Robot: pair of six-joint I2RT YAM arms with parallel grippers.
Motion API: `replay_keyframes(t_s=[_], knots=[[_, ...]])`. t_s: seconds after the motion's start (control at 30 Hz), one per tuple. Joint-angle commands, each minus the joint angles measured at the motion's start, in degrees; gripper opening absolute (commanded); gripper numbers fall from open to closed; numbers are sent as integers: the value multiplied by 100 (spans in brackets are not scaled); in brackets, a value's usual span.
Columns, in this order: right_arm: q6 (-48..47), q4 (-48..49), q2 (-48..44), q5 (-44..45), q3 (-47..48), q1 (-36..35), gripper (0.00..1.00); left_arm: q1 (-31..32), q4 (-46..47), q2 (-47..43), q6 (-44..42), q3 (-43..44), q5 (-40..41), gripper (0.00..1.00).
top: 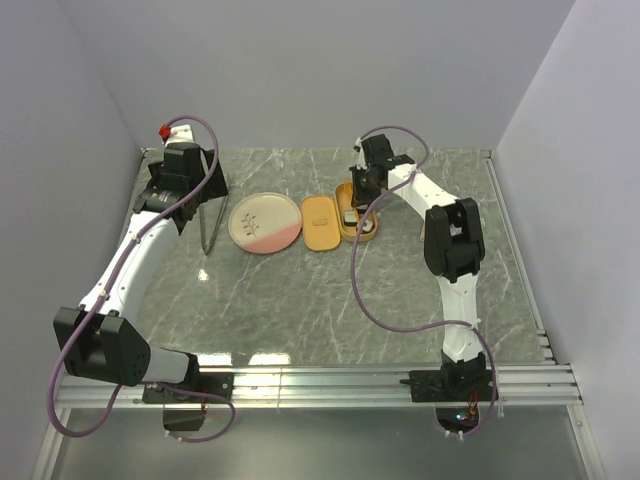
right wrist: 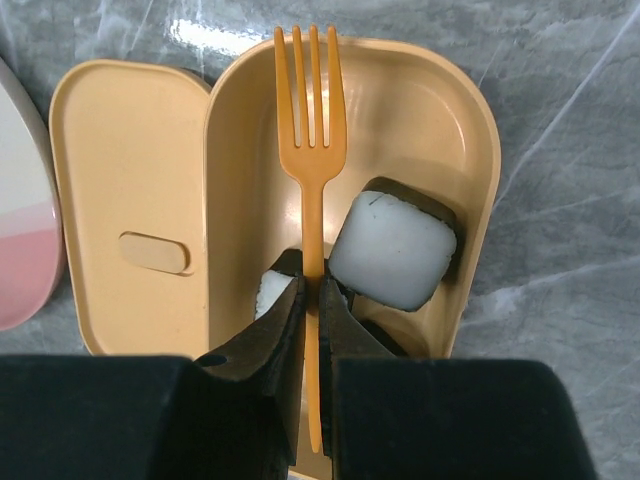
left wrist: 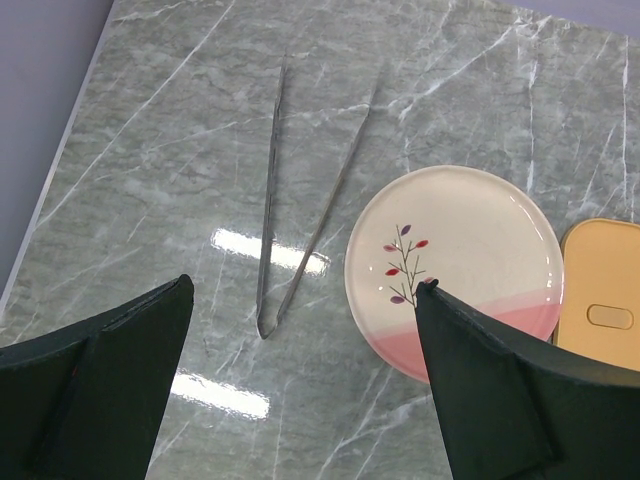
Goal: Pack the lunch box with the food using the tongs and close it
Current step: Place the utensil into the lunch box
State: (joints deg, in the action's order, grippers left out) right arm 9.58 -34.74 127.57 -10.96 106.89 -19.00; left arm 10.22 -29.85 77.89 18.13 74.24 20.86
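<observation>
The tongs (left wrist: 268, 200) lie flat on the marble, arms spread away from me and the joined end nearest. My left gripper (left wrist: 305, 290) hovers above them, open, holding nothing; in the top view the left gripper (top: 195, 185) sits at the back left beside the tongs (top: 210, 228). The orange-tan lunch box (right wrist: 440, 130) stands open with its lid (right wrist: 125, 170) flat on its left. Pieces of food rest inside: a white-faced cube (right wrist: 393, 250) and another (right wrist: 270, 293) partly hidden by my fingers. My right gripper (right wrist: 312, 285) is shut on the handle of an orange fork (right wrist: 312, 120), held over the box.
A round cream-and-pink plate (left wrist: 455, 260) lies between the tongs and the lid (left wrist: 600, 300). In the top view the plate (top: 265, 222), lid (top: 320, 222) and lunch box (top: 343, 200) form a row at the back. Grey walls close in the left, back and right.
</observation>
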Motion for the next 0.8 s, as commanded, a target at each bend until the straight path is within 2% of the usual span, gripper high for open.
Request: replay_keyframes(t_s=[0.0, 0.77], knots=[[35, 90, 22, 77, 165, -95, 0, -2, 23, -116, -99, 100, 76, 99], [17, 90, -188, 235, -476, -227, 0, -11, 84, -283, 77, -225, 58, 99]])
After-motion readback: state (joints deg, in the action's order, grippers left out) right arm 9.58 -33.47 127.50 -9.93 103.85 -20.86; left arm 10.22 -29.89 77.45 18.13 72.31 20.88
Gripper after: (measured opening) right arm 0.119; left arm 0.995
